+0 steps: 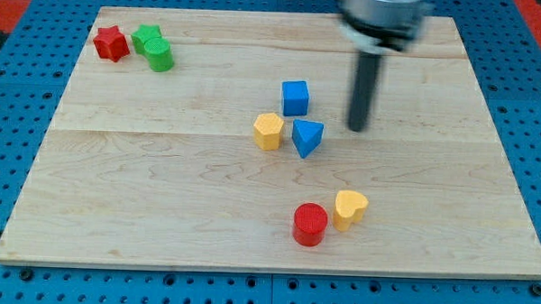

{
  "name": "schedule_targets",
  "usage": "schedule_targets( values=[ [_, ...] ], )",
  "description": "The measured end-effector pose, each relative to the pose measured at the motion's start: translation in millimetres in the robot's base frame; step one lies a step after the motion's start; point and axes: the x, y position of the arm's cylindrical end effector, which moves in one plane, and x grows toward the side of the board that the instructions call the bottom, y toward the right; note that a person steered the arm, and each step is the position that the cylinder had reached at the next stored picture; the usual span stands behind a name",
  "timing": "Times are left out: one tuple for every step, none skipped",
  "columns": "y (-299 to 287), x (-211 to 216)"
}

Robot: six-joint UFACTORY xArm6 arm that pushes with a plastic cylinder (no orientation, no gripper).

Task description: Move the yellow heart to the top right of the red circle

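You see the yellow heart (351,208) on the wooden desk (161,193), just beside the red circle (310,224), at its 2 o'clock. My tip (355,128) stands well apart from both, at 12 o'clock of the heart and at 3 o'clock of the blue triangle (307,136). There is no pincer here, only the rod.

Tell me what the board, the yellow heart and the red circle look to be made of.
Board: pale wood with visible grain lines and plank seams, matte finish.
Yellow heart: probably plastic; uniform saturated colour, smooth faces, slight sheen.
Red circle: likely the same plastic; even colour, smooth flat top. Painted wood can't be ruled out for either.
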Motion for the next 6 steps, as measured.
schedule_targets(
  values=[
    [83, 88],
    [65, 152],
    [2, 132],
    [-61, 100],
    [-10, 129],
    [-19, 145]
  ],
)
